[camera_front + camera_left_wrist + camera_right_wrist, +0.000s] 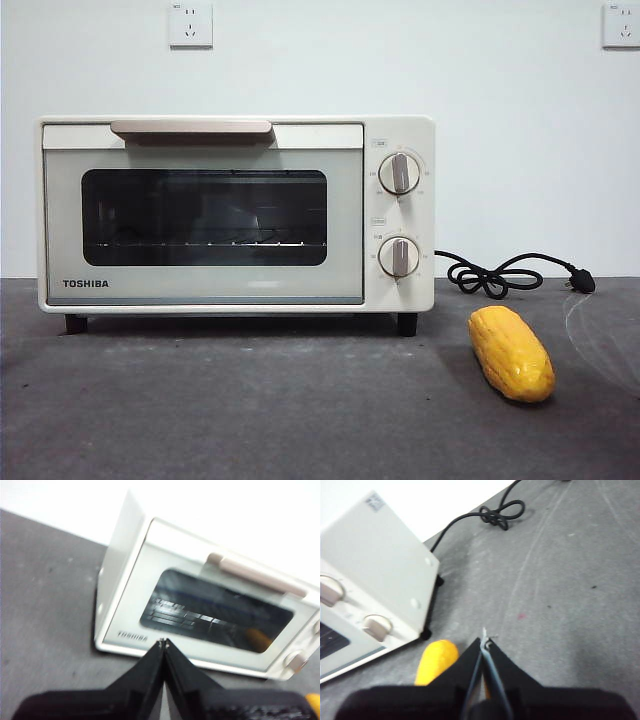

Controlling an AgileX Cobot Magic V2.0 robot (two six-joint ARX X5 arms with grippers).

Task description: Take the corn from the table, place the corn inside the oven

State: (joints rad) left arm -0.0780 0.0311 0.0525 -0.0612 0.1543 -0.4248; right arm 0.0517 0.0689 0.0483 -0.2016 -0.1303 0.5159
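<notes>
Left tool (163,642) pinched together, empty, raised before the closed oven (210,605). Right tool (485,641) likewise closed on nothing, hovering in front of the corn (436,662) on the tabletop (560,595) (oven knobs beside it). Front view alone: corn (511,352) whole, power cord (505,274) behind, neither arm.

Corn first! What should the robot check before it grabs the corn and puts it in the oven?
1. Corn lying free on the table, right of the oven: ok.
2. Oven door open for loading: not ok, it is closed.
3. Right gripper near the corn: ok, in front of it.
4. Right gripper's fingers open for grabbing: not ok, shut.
5. Left gripper facing the oven front: ok, fingers shut.
6. Power cord away from the corn: ok, it lies behind.
</notes>
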